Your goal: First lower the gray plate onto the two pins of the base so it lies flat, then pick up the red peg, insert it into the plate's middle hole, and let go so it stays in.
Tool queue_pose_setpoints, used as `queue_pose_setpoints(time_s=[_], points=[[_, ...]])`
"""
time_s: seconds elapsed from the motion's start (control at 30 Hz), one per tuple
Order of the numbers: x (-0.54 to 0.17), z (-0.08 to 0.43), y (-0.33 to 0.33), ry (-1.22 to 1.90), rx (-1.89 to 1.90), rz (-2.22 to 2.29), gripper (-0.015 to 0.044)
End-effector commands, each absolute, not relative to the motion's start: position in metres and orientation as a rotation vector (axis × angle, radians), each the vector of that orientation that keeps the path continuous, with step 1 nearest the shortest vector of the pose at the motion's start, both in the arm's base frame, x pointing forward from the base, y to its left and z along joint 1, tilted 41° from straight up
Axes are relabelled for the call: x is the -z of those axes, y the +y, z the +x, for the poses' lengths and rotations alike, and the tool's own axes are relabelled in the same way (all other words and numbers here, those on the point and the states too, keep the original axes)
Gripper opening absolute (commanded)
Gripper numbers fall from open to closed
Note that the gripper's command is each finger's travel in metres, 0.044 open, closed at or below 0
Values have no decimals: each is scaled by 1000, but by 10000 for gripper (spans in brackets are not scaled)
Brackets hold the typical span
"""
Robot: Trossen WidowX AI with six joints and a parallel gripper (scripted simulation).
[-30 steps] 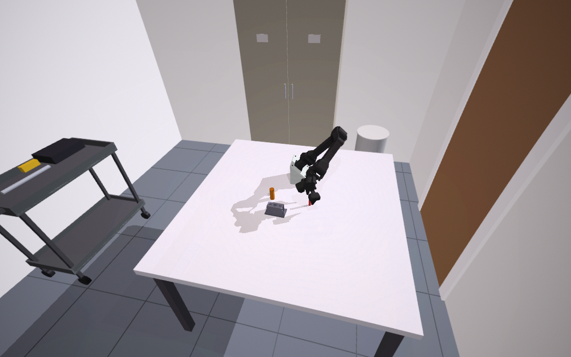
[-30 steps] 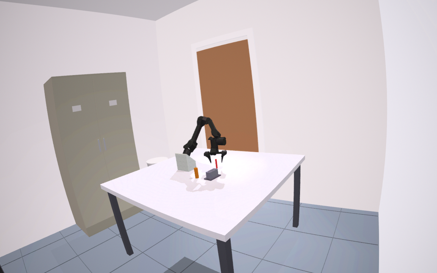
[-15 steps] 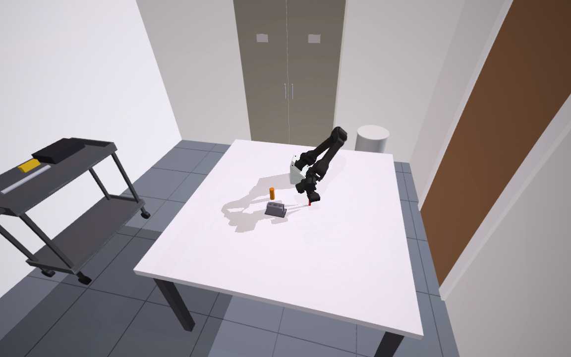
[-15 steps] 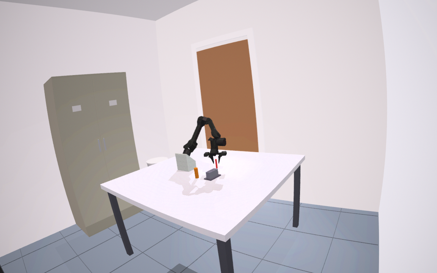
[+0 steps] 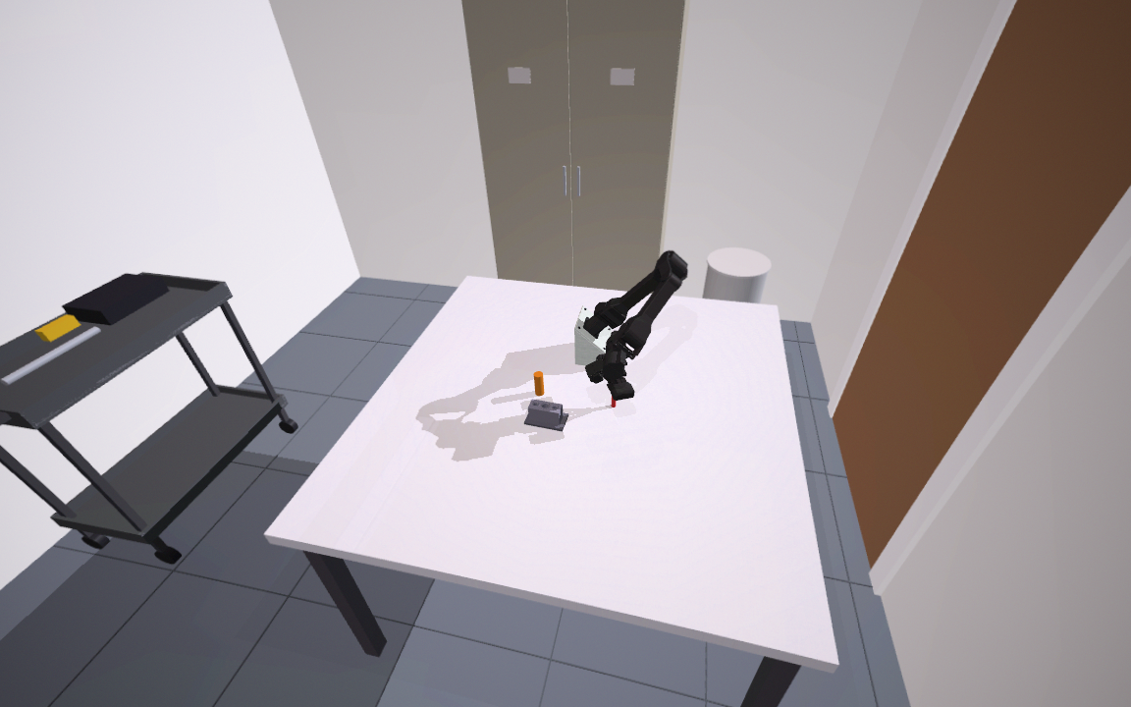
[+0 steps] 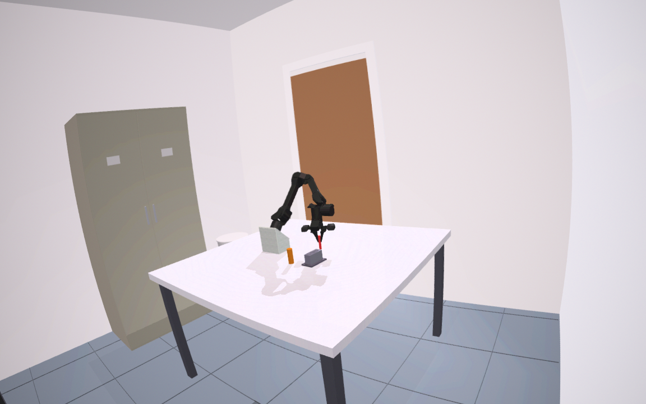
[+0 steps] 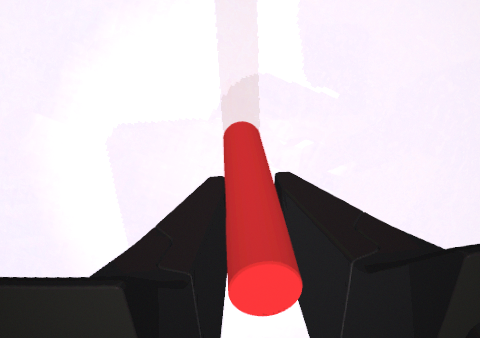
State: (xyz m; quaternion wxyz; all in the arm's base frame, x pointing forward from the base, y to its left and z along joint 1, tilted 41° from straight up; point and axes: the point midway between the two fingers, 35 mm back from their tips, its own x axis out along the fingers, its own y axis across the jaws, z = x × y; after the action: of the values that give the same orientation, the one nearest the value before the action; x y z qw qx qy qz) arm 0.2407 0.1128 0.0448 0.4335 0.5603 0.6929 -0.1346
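Observation:
My gripper is shut on the red peg, one finger on each side of it in the wrist view. The peg stands upright, and its lower end appears to be at the table top. The gray plate, a block with holes in its top, looks level on the dark base. In the top view they are left of the gripper. The base's pins cannot be made out.
An orange cylinder stands upright close to the base. A pale angled block stands by the arm's foot. A dark cart with several things on it stands beyond the left edge of the white table.

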Motion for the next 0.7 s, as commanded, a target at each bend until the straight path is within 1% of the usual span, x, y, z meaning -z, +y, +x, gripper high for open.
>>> queue_pose_setpoints(time_s=[0.0, 0.67], points=[[-46, 241, 112, 1727, 336, 1400, 0], [-86, 248, 71, 1722, 346, 1393, 0]])
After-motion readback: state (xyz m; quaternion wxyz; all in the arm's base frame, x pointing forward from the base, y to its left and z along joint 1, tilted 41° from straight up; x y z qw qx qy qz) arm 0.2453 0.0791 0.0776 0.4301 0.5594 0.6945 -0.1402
